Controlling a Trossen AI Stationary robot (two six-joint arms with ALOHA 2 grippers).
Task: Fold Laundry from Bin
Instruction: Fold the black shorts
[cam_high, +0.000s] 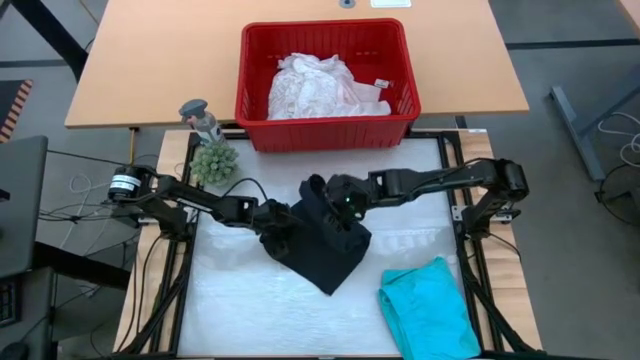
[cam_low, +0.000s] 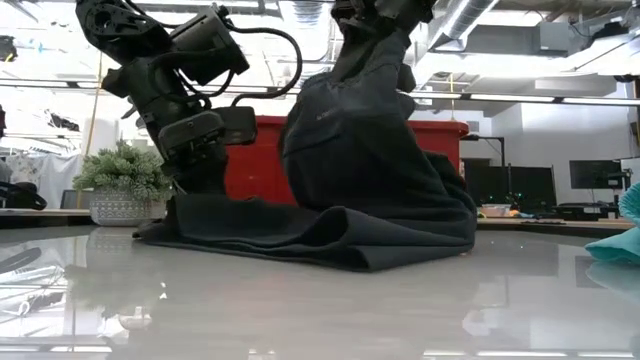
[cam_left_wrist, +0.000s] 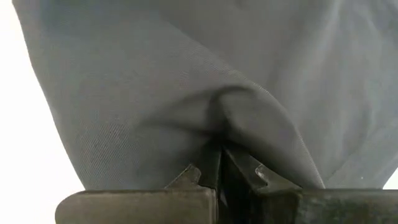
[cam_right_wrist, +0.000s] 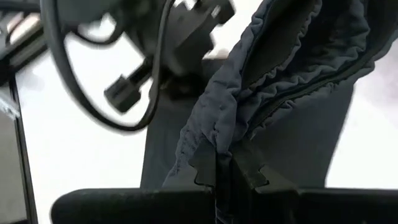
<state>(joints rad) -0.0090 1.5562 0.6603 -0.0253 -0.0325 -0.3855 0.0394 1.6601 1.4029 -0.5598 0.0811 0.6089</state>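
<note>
Black garment (cam_high: 325, 240) rumpled, half lifted, pinched by left claw (cam_high: 278, 219) and right claw (cam_high: 335, 196).

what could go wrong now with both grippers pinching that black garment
The right gripper is shut on only a thin bunched edge of the black garment, lifted above the table, so the fabric could slip out. The left gripper pins another fold low at the table; pulling apart unevenly may twist the fold. A wide sweep might drag cloth onto the teal garment nearby.
</note>
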